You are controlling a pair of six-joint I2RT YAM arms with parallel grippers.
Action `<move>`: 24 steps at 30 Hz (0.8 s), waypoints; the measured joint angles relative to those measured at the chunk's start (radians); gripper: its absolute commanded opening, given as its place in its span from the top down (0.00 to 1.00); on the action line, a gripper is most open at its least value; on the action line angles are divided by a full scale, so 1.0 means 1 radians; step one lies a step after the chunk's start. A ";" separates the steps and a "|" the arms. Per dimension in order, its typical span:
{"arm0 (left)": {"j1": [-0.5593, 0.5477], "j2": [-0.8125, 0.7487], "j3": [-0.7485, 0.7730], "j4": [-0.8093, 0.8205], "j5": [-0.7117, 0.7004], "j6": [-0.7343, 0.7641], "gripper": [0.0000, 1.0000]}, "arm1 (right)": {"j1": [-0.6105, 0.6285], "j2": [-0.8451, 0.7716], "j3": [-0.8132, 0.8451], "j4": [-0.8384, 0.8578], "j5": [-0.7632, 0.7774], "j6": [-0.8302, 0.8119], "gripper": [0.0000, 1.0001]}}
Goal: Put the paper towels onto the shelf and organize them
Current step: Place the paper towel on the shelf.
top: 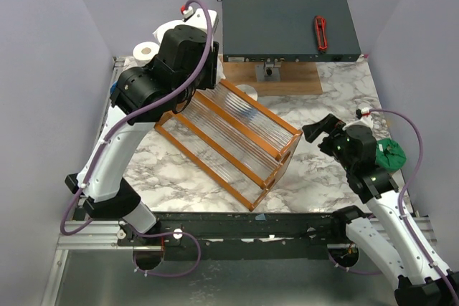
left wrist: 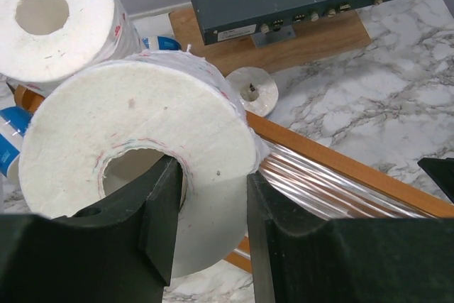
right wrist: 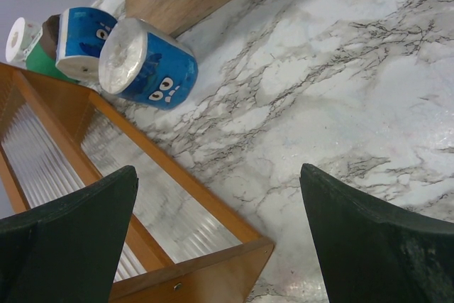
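The left arm rises from its base and bends over the far left end of the shelf (top: 262,108), wrist angled slightly down. Its left hand (left wrist: 213,204) is partly closed on a white roll (left wrist: 135,140) in thin clear plastic wrap – one finger inside the hollow core, the other pressed against the outer wall. The roll sits end-on to the wrist camera, just over the shelf's wooden rail; whether it touches the rail cannot be told.

The right arm is folded low at the right. Its right hand (top: 320,132) hovers over the marble tabletop (top: 337,91) near the shelf's right end, fingers spread wide with nothing between them.

A second white roll (left wrist: 53,19) stands just behind the held one, with faint red print on its side – too small to read. Two blue-wrapped rolls (right wrist: 152,65) lie beside the shelf's far side; their wrappers show cartoon eyes, with no legible wording.
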 measured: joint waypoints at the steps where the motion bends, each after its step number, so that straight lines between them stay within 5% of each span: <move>1: 0.005 0.001 0.003 0.000 0.002 0.000 0.90 | 0.000 0.000 0.000 0.000 0.000 0.000 0.00; 24: 0.066 0.060 0.005 -0.005 0.106 -0.012 0.90 | 0.000 -0.005 0.000 0.000 0.000 0.000 0.00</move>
